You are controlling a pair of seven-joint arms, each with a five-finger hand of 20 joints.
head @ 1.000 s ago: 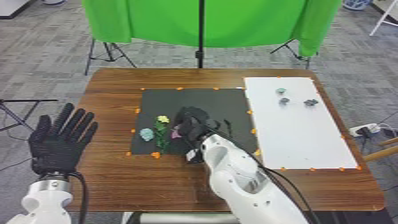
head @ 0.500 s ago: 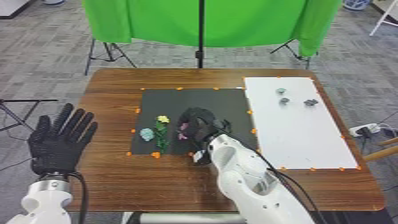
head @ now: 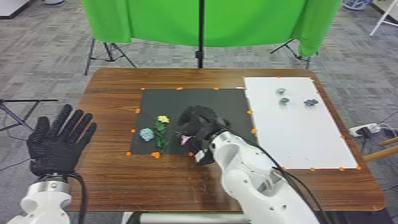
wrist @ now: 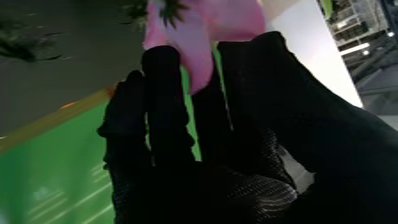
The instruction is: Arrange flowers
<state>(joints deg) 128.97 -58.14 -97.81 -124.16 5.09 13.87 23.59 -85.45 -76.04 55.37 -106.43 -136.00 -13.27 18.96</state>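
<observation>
My right hand (head: 197,120) is over the middle of the black mat (head: 200,95), curled at the pink flower (head: 186,140). Seen from the right wrist, the pink flower (wrist: 235,20) sits at the fingertips of my right hand (wrist: 204,185), one petal hanging between fingers and thumb. Left of that hand lie a yellow flower (head: 163,119) with a green leafy stem (head: 161,137) and a pale blue flower (head: 147,134). My left hand (head: 55,145) is held off the table's left side, fingers straight.
A white sheet (head: 298,135) covers the right part of the brown table (head: 111,175), with small grey-green pieces (head: 284,101) near its far end. Orange marks (head: 155,155) line the mat and sheet. Behind the table hangs a green cloth (head: 258,25).
The right hand has shifted and turned slightly over the mat; the pink flower shows a little farther right and nearer the front edge. My left hand is almost unmoved.
</observation>
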